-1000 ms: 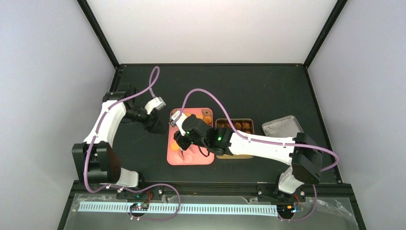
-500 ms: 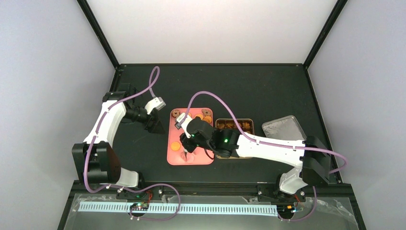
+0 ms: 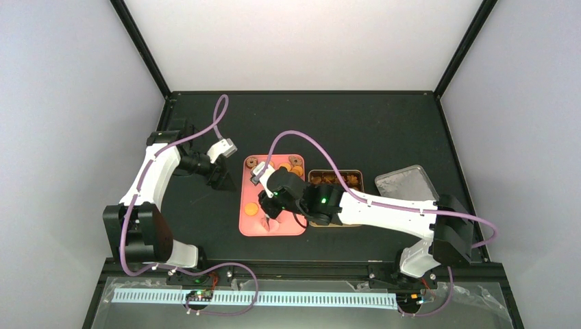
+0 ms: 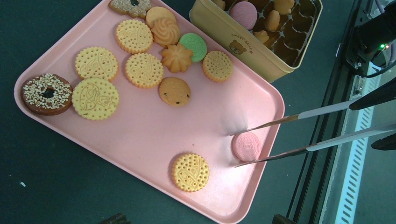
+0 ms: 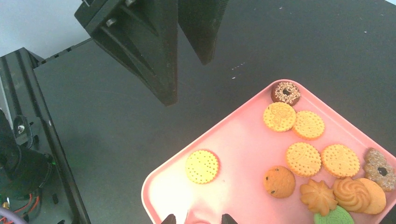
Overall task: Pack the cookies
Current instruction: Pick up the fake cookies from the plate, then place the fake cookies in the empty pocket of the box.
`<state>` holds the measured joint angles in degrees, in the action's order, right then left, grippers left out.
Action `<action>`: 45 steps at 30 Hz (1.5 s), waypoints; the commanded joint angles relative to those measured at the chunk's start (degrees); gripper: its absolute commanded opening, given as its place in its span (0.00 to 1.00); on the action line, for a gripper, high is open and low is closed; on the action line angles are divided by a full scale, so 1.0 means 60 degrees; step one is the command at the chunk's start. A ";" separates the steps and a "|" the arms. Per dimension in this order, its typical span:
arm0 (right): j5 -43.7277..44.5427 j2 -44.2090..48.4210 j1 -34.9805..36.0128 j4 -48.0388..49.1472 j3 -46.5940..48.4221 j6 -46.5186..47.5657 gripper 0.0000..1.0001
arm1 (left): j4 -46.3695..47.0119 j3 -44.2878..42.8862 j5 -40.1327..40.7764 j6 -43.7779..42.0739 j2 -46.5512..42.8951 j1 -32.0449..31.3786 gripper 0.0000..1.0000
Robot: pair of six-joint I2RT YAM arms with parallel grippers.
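Right gripper (image 3: 264,205) clenches the tongs (image 4: 289,118), tips flanking a pink cookie (image 4: 246,146) at the tray's (image 4: 140,135) near end. Other cookies (image 4: 140,70) lie mostly at its far end, more in the tin (image 4: 243,44) beside it. Left gripper (image 3: 220,180) hangs released, left of the tray.

Table (image 3: 384,130): flat, matt black top, rectangular, edged by a black frame, pale walls on three sides. Directly on it, three items set in a row across the middle. Item one, pink tray (image 3: 248,227): rectangular, rounded corners, shallow raised rim, left of centre, long side running front to back. Item two, yellow tin (image 4: 243,49): rectangular, open, just beside the tray's right edge; contact between them cannot be told. Item three, silver metal lid (image 3: 404,181): lying flat, slightly turned, right of the tin and apart from it. Also a few pale specks (image 5: 238,66) on the bare top left of the tray
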<state>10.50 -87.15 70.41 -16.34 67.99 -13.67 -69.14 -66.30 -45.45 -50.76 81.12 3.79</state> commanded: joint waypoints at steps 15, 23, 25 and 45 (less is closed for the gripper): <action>0.1839 0.2089 -0.0720 -0.1281 0.0252 0.0309 0.03 | -0.0019 -0.0485 -0.0027 0.0037 -0.0030 0.0053 0.82; 0.3239 0.4225 -0.2160 -0.2884 -0.0678 -0.0017 0.04 | -0.0079 -0.0580 -0.0372 -0.0006 -0.0036 0.0053 0.82; 0.3558 0.4495 -0.2493 -0.3454 -0.0782 -0.0112 0.04 | -0.0070 -0.0567 -0.0427 -0.0019 0.0003 0.0044 0.82; 0.4004 0.4551 -0.3476 -0.4265 -0.1209 -0.0560 0.21 | -0.0006 -0.0420 -0.0438 -0.0083 0.0190 0.0050 0.82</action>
<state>35.35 -60.20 50.00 -43.55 61.23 -16.82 -69.17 -67.48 -46.72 -50.68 81.76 3.79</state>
